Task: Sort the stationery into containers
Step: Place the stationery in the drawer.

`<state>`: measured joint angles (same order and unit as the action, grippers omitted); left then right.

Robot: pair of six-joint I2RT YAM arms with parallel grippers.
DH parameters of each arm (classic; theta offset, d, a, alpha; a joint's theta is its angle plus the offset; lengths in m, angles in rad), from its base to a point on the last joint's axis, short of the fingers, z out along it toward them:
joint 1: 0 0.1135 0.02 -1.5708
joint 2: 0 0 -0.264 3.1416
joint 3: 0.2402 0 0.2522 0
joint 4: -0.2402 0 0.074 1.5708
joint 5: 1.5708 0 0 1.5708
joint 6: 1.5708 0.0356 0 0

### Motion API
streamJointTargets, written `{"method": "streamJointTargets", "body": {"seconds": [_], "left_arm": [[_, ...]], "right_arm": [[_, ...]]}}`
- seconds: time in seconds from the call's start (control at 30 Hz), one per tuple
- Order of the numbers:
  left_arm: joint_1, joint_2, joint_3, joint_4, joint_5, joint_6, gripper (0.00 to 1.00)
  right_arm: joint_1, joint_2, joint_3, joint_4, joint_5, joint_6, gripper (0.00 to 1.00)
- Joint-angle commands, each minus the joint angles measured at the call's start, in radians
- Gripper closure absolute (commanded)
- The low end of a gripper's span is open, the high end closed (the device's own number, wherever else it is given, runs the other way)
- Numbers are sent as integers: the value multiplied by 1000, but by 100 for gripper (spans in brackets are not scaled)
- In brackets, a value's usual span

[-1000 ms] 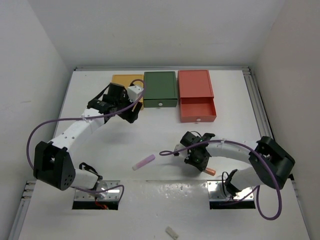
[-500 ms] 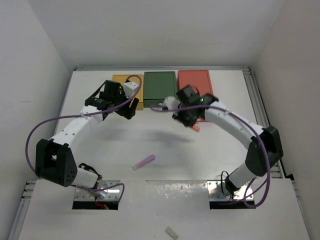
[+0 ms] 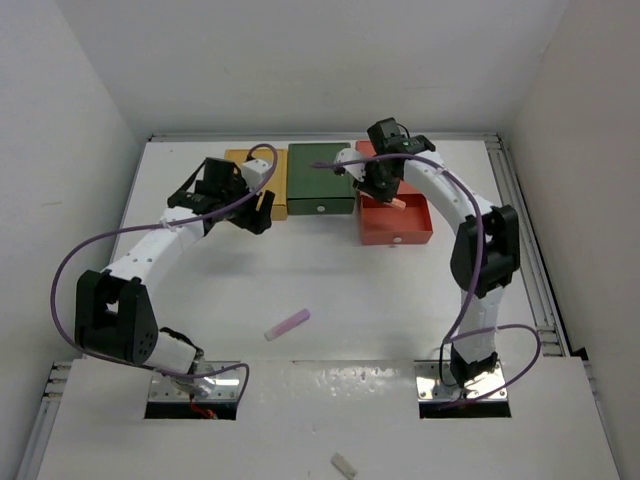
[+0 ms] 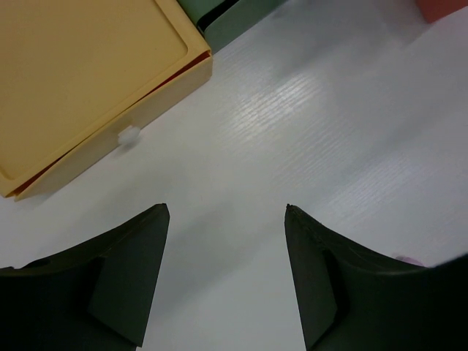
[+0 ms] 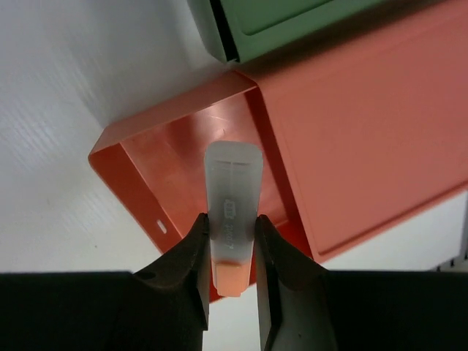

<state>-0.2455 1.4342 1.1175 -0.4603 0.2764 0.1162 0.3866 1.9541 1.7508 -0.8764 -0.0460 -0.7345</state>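
Note:
My right gripper (image 3: 388,192) (image 5: 231,235) is shut on the clear orange-tipped tube (image 5: 232,205) (image 3: 397,203) and holds it above the pulled-out drawer of the salmon red box (image 3: 395,222) (image 5: 175,157). My left gripper (image 3: 262,212) (image 4: 227,212) is open and empty over bare table just in front of the mustard yellow box (image 3: 235,160) (image 4: 73,73). That box is closed, with its white knob (image 4: 129,134) a little ahead of my fingertips. The dark green box (image 3: 321,178) stands closed between the two. A lilac stick (image 3: 287,324) lies on the table nearer the front.
A plain pale stub (image 3: 344,465) lies on the front ledge. The three boxes line the table's far edge. White walls close in the left, right and back. A raised rail (image 3: 520,210) runs down the right side.
My right arm lifted the orange-tipped tube from the front right of the table and carried it far back over the red box's open drawer. My left gripper shifted slightly toward the yellow box.

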Motion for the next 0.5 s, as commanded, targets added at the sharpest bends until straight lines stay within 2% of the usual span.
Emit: {"method": "streamJointTargets", "body": {"seconds": [0.0,0.13,0.27,0.47], "left_arm": [[20,-12,-5,54,52,-27,29],[23,-1,-10,48,60,-29,29],[34,-4,-16,45,60,-26,29],[52,12,-12,55,78,-44,29]], "right_arm": [[-20,17,13,22,-55,-63,100],[-35,58,-20,56,-64,-83,100],[-54,97,-43,68,-64,-100,87],[-65,103,-108,108,-68,-121,83]]}}
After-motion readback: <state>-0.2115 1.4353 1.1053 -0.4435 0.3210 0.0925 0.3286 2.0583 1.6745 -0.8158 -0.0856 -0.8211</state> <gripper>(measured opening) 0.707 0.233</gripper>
